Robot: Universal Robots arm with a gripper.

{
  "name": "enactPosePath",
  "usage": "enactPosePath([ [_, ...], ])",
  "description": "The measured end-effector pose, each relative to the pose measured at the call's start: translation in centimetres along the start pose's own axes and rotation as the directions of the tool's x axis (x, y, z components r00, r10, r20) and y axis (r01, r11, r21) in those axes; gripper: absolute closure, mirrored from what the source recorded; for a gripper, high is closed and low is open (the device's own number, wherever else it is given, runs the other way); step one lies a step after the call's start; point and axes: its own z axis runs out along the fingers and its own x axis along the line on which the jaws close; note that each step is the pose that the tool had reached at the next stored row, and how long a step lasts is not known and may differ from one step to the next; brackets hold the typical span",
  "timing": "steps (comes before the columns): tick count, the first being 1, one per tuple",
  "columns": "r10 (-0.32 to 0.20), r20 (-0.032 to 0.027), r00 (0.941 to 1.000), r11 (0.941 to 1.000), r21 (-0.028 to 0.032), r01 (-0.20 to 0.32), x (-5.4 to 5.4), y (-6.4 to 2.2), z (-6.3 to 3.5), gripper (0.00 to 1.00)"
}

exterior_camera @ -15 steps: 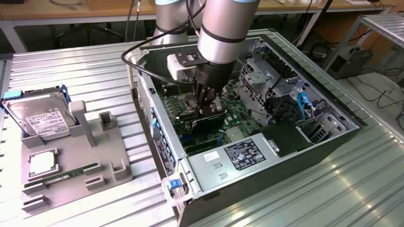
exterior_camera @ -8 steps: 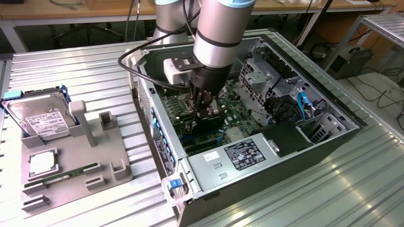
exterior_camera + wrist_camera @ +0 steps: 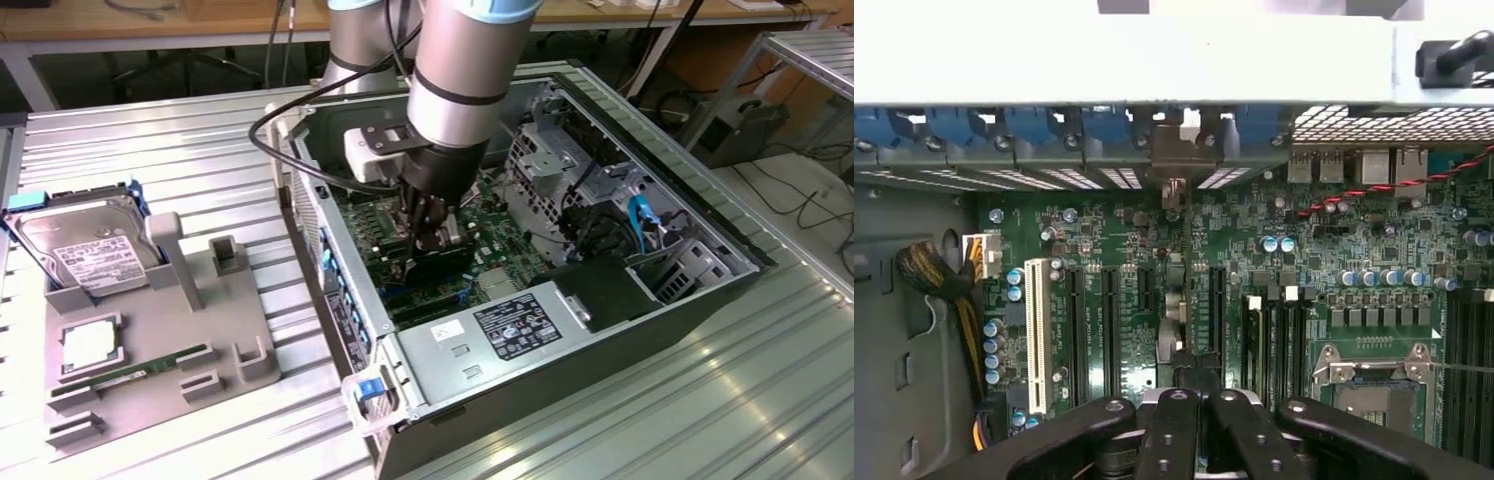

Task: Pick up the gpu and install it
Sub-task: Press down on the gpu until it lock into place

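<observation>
**GPU down among the slots**

Thin black gpu [image 3: 430, 262], edge-on, silvery bracket end toward the case's rear wall. Pinched in the narrow-closed end effector [image 3: 438, 240], directly beneath the fingertips, standing upright over the green motherboard [image 3: 501, 245]. From the wrist: card [image 3: 1174, 300] lined up between black expansion slots [image 3: 1109, 320]. Outside: hard drive [image 3: 87, 250] on the grey fixture [image 3: 160, 350], desk [image 3: 200, 150] beneath.

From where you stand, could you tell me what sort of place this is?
Most likely a robotics lab bench set up for computer assembly. An open PC case lies on a ribbed metal table, a grey fixture holds a hard drive, and the gripper holds the gpu above the motherboard.
</observation>
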Motion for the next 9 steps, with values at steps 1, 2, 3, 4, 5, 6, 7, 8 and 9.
enactPosePath([
  [1,0.0,0.0003,1.0,1.0,0.0002,0.0,0.0,0.0,-0.39,0.89],
  [2,0.0,-0.0001,1.0,1.0,0.0001,0.0,0.0,0.01,-0.86,0.89],
  [3,0.0,-0.0005,1.0,1.0,-0.0001,0.0,0.0,0.01,-1.62,0.89],
  [4,0.0,-0.0005,1.0,1.0,-0.0001,0.0,0.0,0.0,-2.11,0.89],
  [5,0.0,-0.0005,1.0,1.0,0.0,0.0,0.0,0.0,-2.49,0.89],
  [6,0.0,-0.0006,1.0,1.0,-0.0002,0.0,0.0,0.0,-2.59,0.89],
  [7,0.0,-0.0003,1.0,1.0,0.0,0.0,0.0,-0.01,-2.58,0.89],
  [8,0.0,-0.0003,1.0,1.0,0.0,0.0,0.0,-0.02,-2.58,0.89],
  [9,0.0,-0.0003,1.0,1.0,-0.0001,0.0,0.0,-0.03,-2.58,0.89],
])
